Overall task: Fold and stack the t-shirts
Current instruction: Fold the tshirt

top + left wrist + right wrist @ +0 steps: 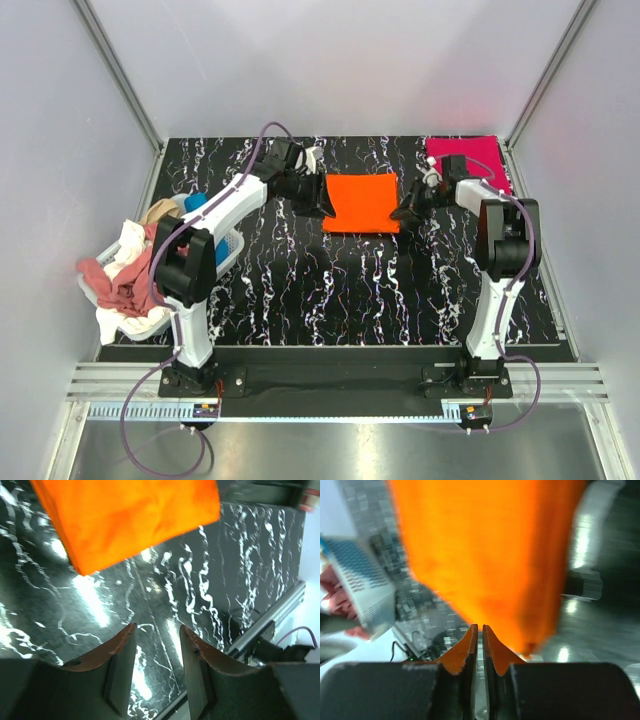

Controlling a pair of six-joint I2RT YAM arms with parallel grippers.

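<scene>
The orange shirt (362, 202) lies folded flat on the far middle of the table (350, 290). The left gripper (156, 626) is open and empty at the shirt's left edge. The right gripper (479, 626) is closed with nothing between its fingers, at the right edge. A pink shirt (470, 160) lies folded in the far right corner. More shirts (125, 280) fill the basket (232, 247) on the left.

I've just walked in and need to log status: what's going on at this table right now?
Two arms are working on t-shirts. The orange t-shirt lies folded flat on the far middle of the table. The left tool is at its left edge, open and empty. The right tool is at its right edge, shut, with no cloth seen between its fingers. A crimson-pink t-shirt lies folded in the far right corner. More unfolded shirts are heaped in the basket on the left.
</scene>
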